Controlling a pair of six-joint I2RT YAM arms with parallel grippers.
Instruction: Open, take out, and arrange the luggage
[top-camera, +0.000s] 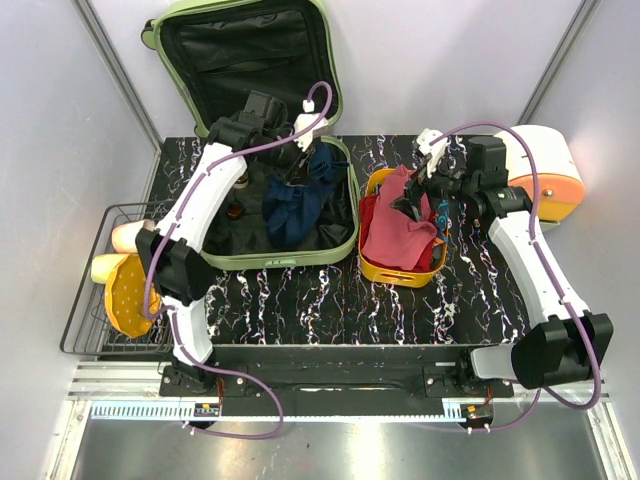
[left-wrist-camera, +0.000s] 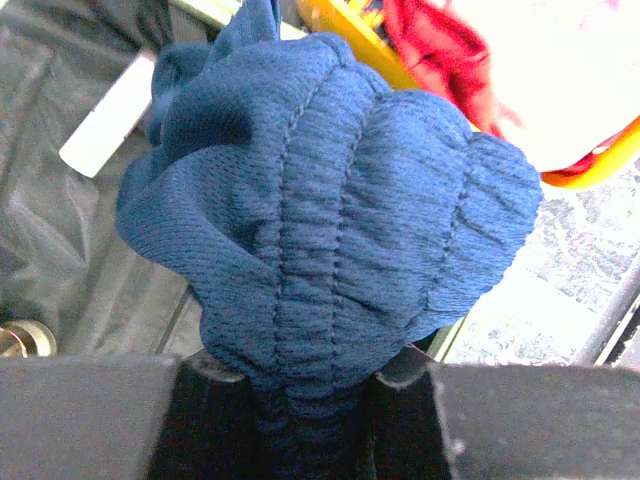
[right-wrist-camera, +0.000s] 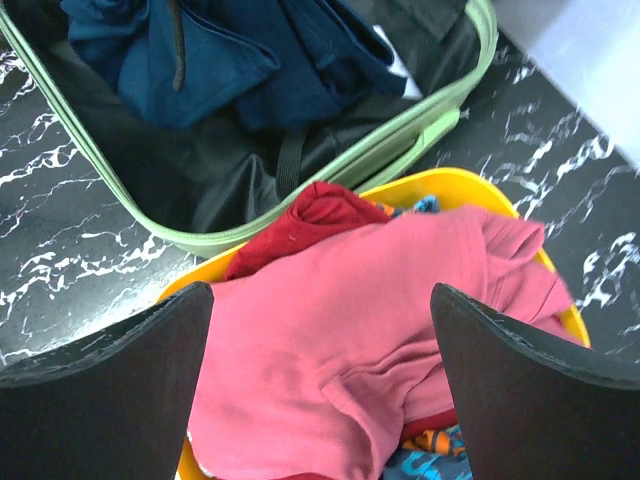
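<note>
Left claw (left-wrist-camera: 312, 400): the jaws are clamped on a bunched navy-blue garment (left-wrist-camera: 330, 230). The pinched fold runs down between the fingers and out of the lower frame edge. In the left wrist view the cloth hides most of the lining behind it. A small round brass-coloured object (left-wrist-camera: 14, 340) is cut off at the left edge and cannot be identified.

Right claw (right-wrist-camera: 320, 375): the jaws stand wide apart and grip nothing. The fingertips are in view, but contact with the pink garment (right-wrist-camera: 340, 320) below cannot be determined. This garment lies on top in the yellow tray (right-wrist-camera: 455, 185). A dark red cloth (right-wrist-camera: 315, 205) beneath it is mostly covered.

The luggage (top-camera: 250, 262) lies open at the rear left of the table (top-camera: 330, 310), with the tray just beside its right rim. Its lid stands upright at the back, and the upper edge is cut off in the top view.

Left arm: elbow to the left, forearm reaching forward and right over the open shell. Right arm: elbow at the near right, forearm angled rearward and left, wrist above the tray.
</note>
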